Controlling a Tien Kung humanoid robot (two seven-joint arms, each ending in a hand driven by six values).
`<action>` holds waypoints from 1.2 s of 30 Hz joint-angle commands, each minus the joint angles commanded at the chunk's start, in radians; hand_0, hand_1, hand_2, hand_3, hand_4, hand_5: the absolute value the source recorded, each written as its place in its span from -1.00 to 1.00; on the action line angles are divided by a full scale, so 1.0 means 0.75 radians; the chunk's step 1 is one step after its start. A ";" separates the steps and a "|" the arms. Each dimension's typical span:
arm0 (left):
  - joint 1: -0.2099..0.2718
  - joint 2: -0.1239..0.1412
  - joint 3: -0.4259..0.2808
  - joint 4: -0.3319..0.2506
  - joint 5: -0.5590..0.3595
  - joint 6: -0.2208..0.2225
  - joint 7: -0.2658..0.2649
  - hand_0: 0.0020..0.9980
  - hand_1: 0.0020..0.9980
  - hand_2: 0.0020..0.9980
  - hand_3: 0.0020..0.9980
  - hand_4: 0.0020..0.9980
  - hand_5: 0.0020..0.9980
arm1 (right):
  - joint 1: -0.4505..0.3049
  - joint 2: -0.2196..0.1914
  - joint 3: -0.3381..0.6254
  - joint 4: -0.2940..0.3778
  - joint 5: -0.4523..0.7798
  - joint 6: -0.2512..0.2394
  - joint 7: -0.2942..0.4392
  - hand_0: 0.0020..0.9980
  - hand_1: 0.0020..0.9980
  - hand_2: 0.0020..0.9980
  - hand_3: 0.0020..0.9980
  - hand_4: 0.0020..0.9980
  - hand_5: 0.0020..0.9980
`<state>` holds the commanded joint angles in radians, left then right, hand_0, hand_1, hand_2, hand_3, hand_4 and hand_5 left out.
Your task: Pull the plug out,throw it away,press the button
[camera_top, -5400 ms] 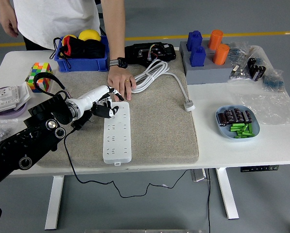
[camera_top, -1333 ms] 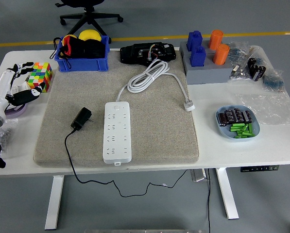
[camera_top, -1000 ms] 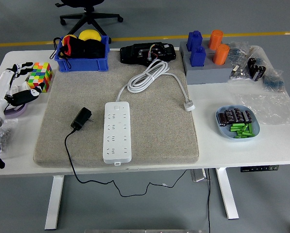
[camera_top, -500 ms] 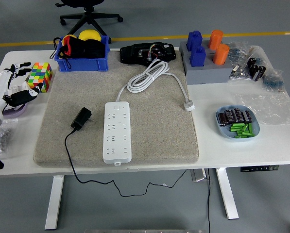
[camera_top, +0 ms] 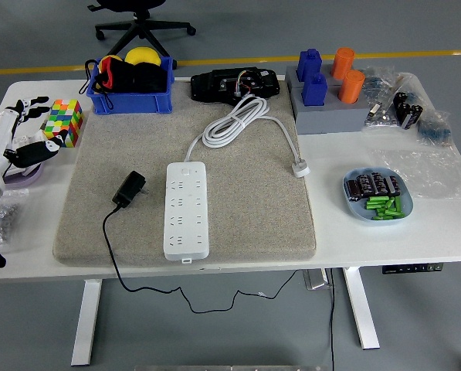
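**Plug lies free on the mat, left of the strip**

Plug (camera_top: 129,188) rests on the grey felt mat (camera_top: 245,209), just beside the left edge of the white power strip (camera_top: 187,209) and apart from it, its black cord (camera_top: 110,255) trailing toward the near edge and dropping under the table. No socket on the strip is occupied, so by the look of it the pulling and discarding are done; the plug sits where a dropped thing would, on its side and clear of the sockets. What remains, judging from the task, is the button, presumably the small switch at the strip's far end.

The left hand (camera_top: 25,139) is at the far left edge of the table, well apart from the strip, over a purple dish (camera_top: 18,174) and beside the colourful cube (camera_top: 65,122). Its black fingers (camera_top: 31,103) are spread loosely and hold nothing. The right hand is out of view.

The strip lies lengthwise, near to far, in the middle of the mat, its own white cable (camera_top: 238,120) coiled at the far side with the flat plug end off to the right. The white table (camera_top: 369,239) carries clutter round the mat: a blue bin (camera_top: 130,99) at the far left, a black device (camera_top: 234,83), blue and orange blocks on a grey stand (camera_top: 330,114), and a light blue plate (camera_top: 352,207) of small parts on the right. Beyond is grey floor with a yellow line and an office chair base.
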<state>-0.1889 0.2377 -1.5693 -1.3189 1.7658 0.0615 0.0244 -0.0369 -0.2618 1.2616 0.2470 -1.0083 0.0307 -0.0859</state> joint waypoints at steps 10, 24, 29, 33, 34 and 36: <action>0.004 -0.005 0.002 0.001 0.000 -0.001 0.002 0.72 0.63 0.54 0.68 0.42 -0.74 | 0.000 0.002 0.002 0.001 -0.002 0.000 0.000 0.46 0.36 0.32 0.29 0.48 0.18; 0.005 -0.004 0.009 -0.004 0.000 -0.003 0.006 0.72 0.63 0.54 0.67 0.41 -0.76 | 0.001 0.002 0.002 0.000 0.000 -0.003 0.002 0.46 0.36 0.32 0.29 0.47 0.18; 0.007 -0.005 0.007 -0.008 -0.002 -0.002 0.006 0.72 0.63 0.54 0.67 0.41 -0.76 | 0.000 0.002 0.005 0.002 -0.003 -0.001 0.001 0.46 0.36 0.32 0.29 0.47 0.18; 0.006 -0.005 -0.001 -0.009 0.000 -0.003 0.007 0.71 0.62 0.54 0.67 0.41 -0.76 | -0.001 0.000 0.004 0.001 -0.004 -0.002 0.001 0.46 0.36 0.32 0.29 0.47 0.18; 0.006 -0.006 -0.005 -0.008 0.001 -0.003 0.007 0.71 0.62 0.54 0.67 0.41 -0.76 | -0.001 -0.001 0.003 0.000 -0.004 -0.002 0.001 0.46 0.36 0.32 0.29 0.47 0.18; 0.007 -0.005 -0.009 -0.009 0.001 -0.002 0.007 0.71 0.62 0.54 0.66 0.40 -0.76 | -0.003 -0.001 0.003 -0.001 -0.004 -0.003 0.001 0.46 0.36 0.32 0.29 0.48 0.18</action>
<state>-0.1840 0.2337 -1.5757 -1.3260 1.7665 0.0601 0.0295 -0.0390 -0.2626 1.2641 0.2462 -1.0112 0.0287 -0.0850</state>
